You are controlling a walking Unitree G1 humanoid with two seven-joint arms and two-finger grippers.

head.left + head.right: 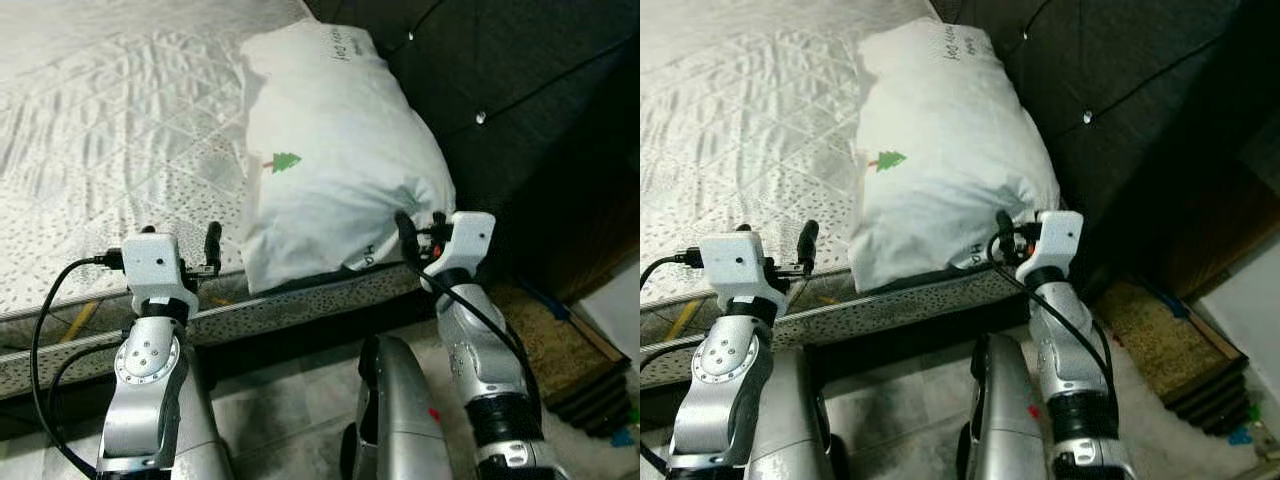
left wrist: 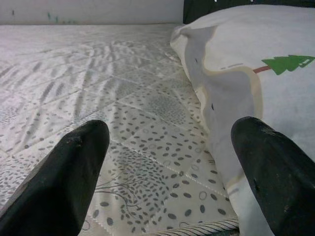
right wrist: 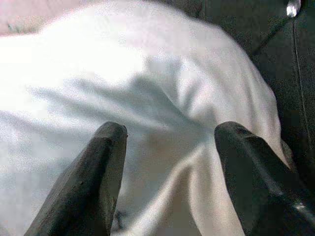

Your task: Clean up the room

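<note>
Right gripper (image 3: 167, 182) of mine is raised to the near right corner of the white pillow (image 1: 335, 150), fingers spread wide and pressing into the fabric without closing on it. My left gripper (image 2: 172, 172) is lifted at the near edge of the mattress (image 1: 110, 150), just left of the pillow, its fingers also wide apart and holding nothing. The pillow, printed with a small green tree (image 1: 286, 161), lies on the right end of the bed against the dark tufted headboard (image 1: 500, 90). Right of the bed, a low brown stand rests on the floor.
</note>
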